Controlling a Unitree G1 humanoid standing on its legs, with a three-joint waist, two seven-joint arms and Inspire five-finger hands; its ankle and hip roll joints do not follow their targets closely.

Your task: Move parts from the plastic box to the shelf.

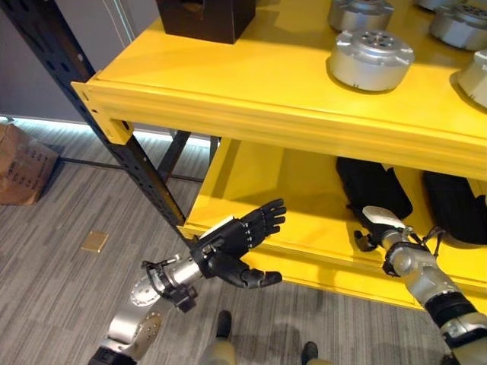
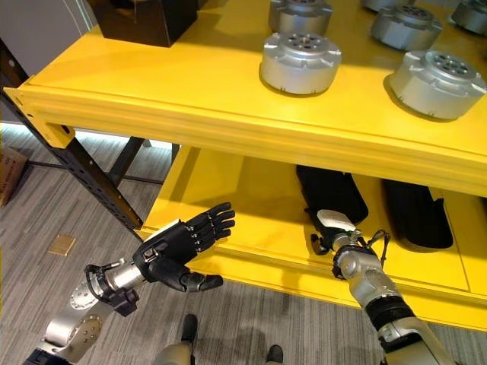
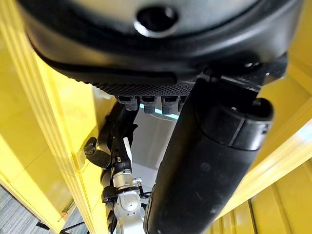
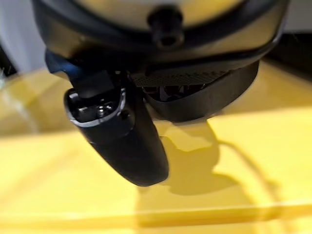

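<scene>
Yellow shelf with silver round parts on the top level at the far right, left hand near the lower level, fingers straight and holding nothing, right hand reaching into the lower level, fingers not possible to tell.

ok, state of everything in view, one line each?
left hand: open, fingers straight, empty, in front of the lower shelf
right hand: reaching into the lower shelf, fingers not possible to tell
metal parts: upright on the top shelf
black box: standing on the top shelf
black trays: lying on the lower shelf
</scene>
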